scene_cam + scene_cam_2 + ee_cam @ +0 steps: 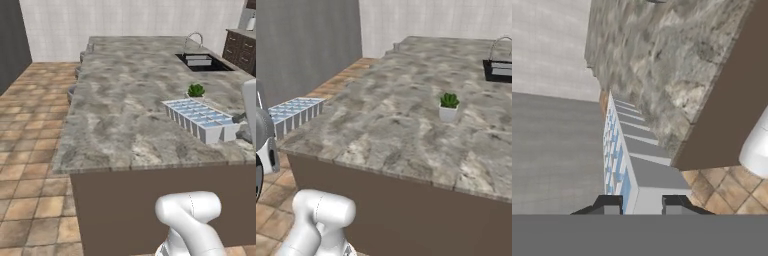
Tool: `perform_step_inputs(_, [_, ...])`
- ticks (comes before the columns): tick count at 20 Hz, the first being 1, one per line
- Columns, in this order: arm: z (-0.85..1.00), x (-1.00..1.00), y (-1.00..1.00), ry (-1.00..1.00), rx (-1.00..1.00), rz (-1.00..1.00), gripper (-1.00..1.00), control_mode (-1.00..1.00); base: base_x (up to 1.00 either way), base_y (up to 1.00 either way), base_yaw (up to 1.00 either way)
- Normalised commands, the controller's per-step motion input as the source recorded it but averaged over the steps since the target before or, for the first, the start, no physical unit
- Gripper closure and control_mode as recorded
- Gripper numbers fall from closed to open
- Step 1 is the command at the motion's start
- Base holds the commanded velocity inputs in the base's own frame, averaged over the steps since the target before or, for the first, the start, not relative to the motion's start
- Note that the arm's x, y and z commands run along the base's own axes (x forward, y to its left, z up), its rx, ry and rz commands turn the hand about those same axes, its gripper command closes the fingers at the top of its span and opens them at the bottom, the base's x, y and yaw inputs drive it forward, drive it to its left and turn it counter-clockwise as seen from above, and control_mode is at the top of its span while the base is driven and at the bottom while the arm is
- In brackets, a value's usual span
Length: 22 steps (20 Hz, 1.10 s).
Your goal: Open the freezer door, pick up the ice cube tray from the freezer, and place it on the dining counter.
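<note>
My gripper (640, 205) is shut on the near end of the ice cube tray (631, 150), one dark fingertip (610, 205) on each side of it. The white tray (199, 118) with pale-blue cells hangs level in the air, just above the height of the dining counter (125, 100). From the left base view it lies over the counter's near right part. From the right base view the tray (297, 112) sits at the near left corner of the counter (406, 125). In the hand view, tiled floor shows under its near end. The freezer and its door are out of view.
A small potted plant (196, 91) (448, 106) stands on the counter beyond the tray. A sink with a tap (200, 61) (500, 70) is set in the far part. Round stools (75, 92) line the left side. Dark wood cabinets (242, 50) stand at the back.
</note>
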Motion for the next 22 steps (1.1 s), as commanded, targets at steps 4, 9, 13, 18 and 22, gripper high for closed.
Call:
perform_step_inputs(4, [0.0, 0.0, 0.0, 0.0, 0.0, 0.0, 1.0, 1.0, -0.04, 1.0, 0.02])
perform_step_inputs(9, [0.0, 0.0, 0.0, 0.0, 0.0, 0.0, 1.0, 1.0, 0.0, 1.0, -0.03])
perform_step_inputs(13, [0.0, 0.0, 0.0, 0.0, 0.0, 0.0, 1.0, 1.0, 0.07, 1.0, -0.25])
perform_step_inputs(18, [0.0, 0.0, 0.0, 0.0, 0.0, 0.0, 1.0, 1.0, 0.39, 1.0, -0.47])
perform_step_inputs(22, [0.0, 0.0, 0.0, 0.0, 0.0, 0.0, 1.0, 1.0, 0.33, 1.0, -0.54])
